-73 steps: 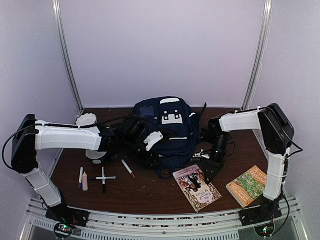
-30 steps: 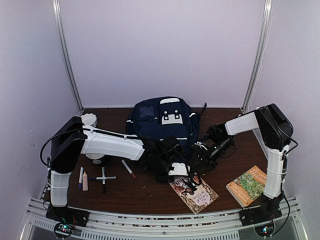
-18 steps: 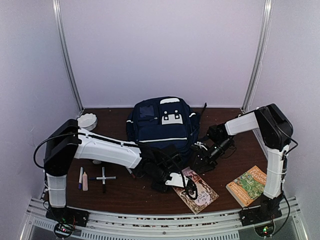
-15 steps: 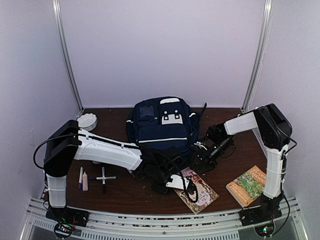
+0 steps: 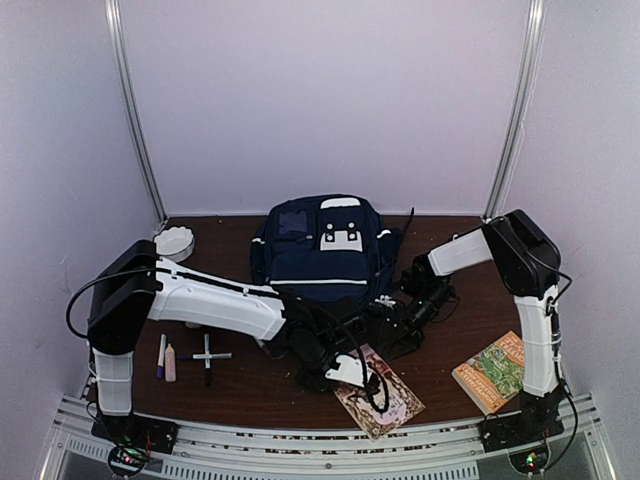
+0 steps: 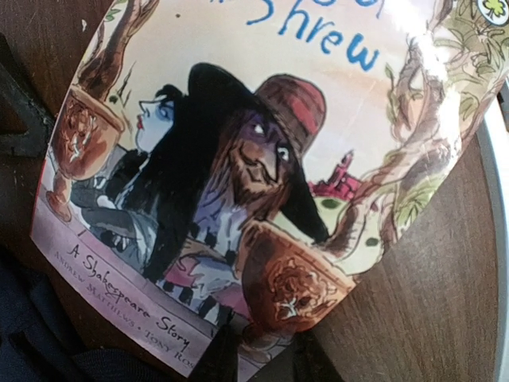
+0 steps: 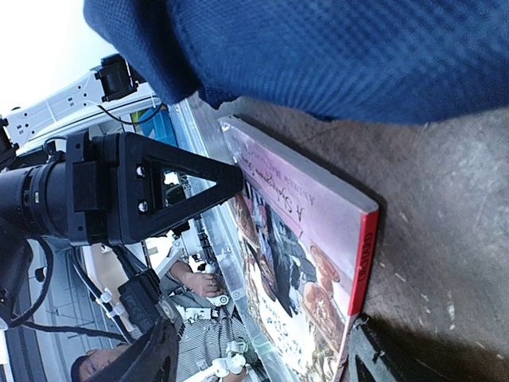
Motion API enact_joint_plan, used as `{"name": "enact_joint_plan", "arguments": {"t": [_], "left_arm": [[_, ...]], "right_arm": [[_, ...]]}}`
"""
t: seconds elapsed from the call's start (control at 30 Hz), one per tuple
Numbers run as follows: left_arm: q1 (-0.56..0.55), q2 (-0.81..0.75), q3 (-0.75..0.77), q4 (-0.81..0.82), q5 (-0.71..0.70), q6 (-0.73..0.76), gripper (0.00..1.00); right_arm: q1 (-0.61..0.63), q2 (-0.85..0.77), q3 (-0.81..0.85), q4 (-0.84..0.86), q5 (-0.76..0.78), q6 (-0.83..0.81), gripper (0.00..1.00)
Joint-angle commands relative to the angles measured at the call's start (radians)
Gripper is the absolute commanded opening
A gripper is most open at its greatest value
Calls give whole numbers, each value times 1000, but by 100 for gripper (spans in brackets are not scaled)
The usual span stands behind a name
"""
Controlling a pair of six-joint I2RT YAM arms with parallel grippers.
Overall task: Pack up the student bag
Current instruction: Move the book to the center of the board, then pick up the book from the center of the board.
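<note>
The left gripper (image 6: 262,364) holds its jaws narrow at the lower edge of the Shakespeare storybook (image 6: 262,175), one finger lying on the cover, but I cannot tell whether they actually pinch it. The right gripper (image 7: 262,362) stands open, low over the table (image 5: 250,375) at the book's red-spined corner. The student bag (image 5: 322,250) sits at the table's back middle, just behind the book.
</note>
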Motion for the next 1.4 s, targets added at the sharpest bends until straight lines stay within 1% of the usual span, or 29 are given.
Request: {"name": "enact_joint_plan", "arguments": {"t": [0.0, 0.13, 0.23, 0.37, 0.47, 0.53, 0.6, 0.7, 0.73, 0.8, 0.87, 0.9, 1.0, 1.1, 1.2, 1.3, 1.37], "left_arm": [[9, 59, 35, 91, 4, -1, 25], [9, 72, 47, 80, 12, -2, 31], [9, 72, 49, 79, 7, -7, 32], [9, 69, 48, 80, -6, -23, 36], [9, 69, 49, 83, -14, -34, 36], [9, 68, 48, 83, -27, -47, 36], [9, 63, 44, 88, -44, -69, 37], [10, 32, -7, 144, -64, -96, 36], [11, 18, -29, 172, -74, -105, 36], [11, -5, -57, 216, -117, -130, 36], [11, -13, -70, 246, -174, -161, 36], [11, -15, -77, 258, -194, -169, 36], [11, -18, -98, 295, -235, -186, 36], [11, -20, -104, 303, -237, -191, 36], [11, -32, -113, 309, -242, -193, 36], [11, -55, -138, 324, -254, -191, 36], [11, -74, -158, 337, -260, -189, 37]], "right_arm": [[74, 66, -59, 0, 94, -21, 75], [91, 24, -63, -10, -32, -36, 76], [127, -11, -52, -59, -105, -85, 77], [159, -47, -45, -80, -151, -110, 77], [159, -51, -35, -82, -191, -116, 77], [159, -43, -11, -113, -192, -145, 77], [158, -12, 41, -209, -189, -229, 77], [159, 71, 174, -455, -188, -460, 77], [159, 89, 209, -506, -188, -521, 77], [159, 105, 251, -516, -180, -528, 77], [159, 108, 263, -502, -157, -506, 76], [161, 106, 255, -472, -142, -460, 75], [161, 85, 187, -333, -107, -308, 66], [160, 58, 144, -221, -67, -193, 56], [154, 15, 118, -153, -24, -119, 51], [141, -63, 60, 8, 67, 24, 45], [130, -110, 28, 69, 135, 80, 38]]}}
